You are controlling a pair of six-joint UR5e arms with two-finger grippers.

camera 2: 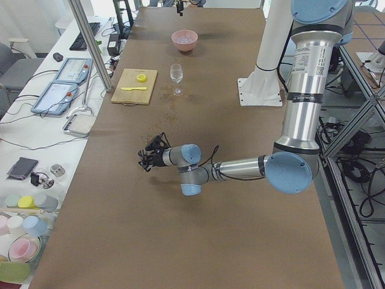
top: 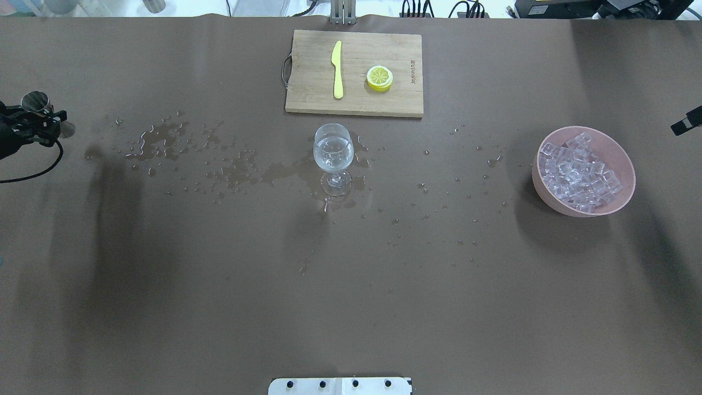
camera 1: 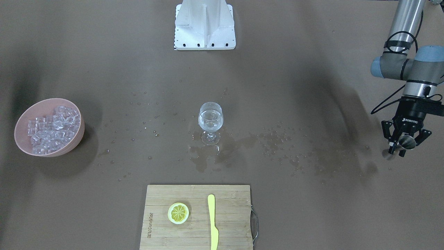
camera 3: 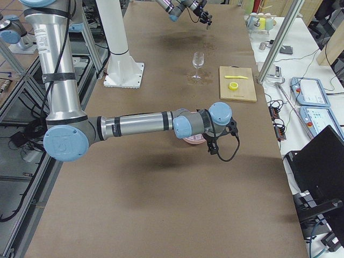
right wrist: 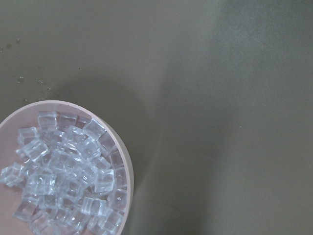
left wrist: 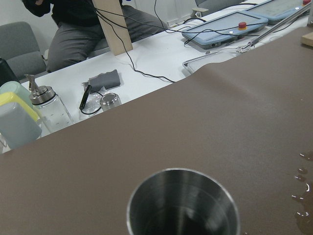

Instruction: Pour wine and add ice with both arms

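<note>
Left gripper (camera 1: 405, 139) jaws pinching steel cup (left wrist: 183, 201); right gripper (camera 3: 214, 148) jaws: open, empty; ice (camera 1: 52, 129) cubes small, wet, likely slippery; pinch one across flat faces; wine glass (camera 1: 210, 119) fragile.

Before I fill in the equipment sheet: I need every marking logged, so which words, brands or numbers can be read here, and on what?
"ROBOTIQ": white letters on the black body of the left pincer, which grips a steel cup.
Engraved mark along one short edge of the cutting board: too blurred to read.
No other text is legible.
</note>
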